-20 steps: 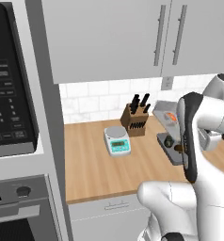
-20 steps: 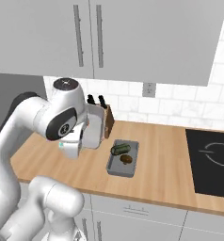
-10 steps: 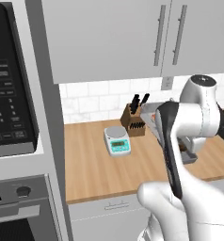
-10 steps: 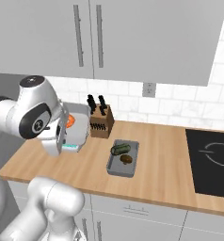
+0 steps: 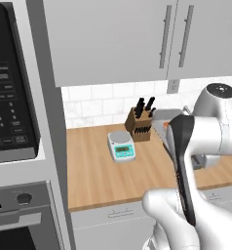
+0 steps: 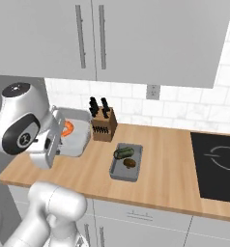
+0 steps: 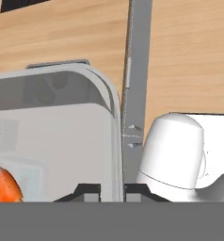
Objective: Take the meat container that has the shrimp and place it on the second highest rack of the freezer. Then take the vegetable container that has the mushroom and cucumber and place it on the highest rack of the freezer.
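My gripper (image 7: 112,190) is shut on the rim of the meat container (image 7: 52,136), a pale grey tray held above the wooden counter. The orange shrimp (image 7: 3,184) lies inside it. In the right base view the meat container (image 6: 77,139) hangs left of the knife block, with the shrimp (image 6: 67,128) showing in it. The vegetable container (image 6: 125,163) rests on the counter to its right, holding the green cucumber (image 6: 122,153) and the brown mushroom (image 6: 130,163). In the left base view my arm hides most of the meat container (image 5: 165,116). The freezer and its racks are out of view.
A knife block (image 6: 102,126) stands against the tiled wall, and a small kitchen scale (image 5: 121,145) sits on the counter (image 5: 93,171). A black cooktop (image 6: 217,166) is at the right. A microwave (image 5: 10,97) and an oven panel (image 5: 20,200) fill the left. Wall cabinets (image 6: 112,38) hang overhead.
My arm has swung left, carrying the meat container from beside the vegetable container to the left of the knife block. The vegetable container has stayed put.
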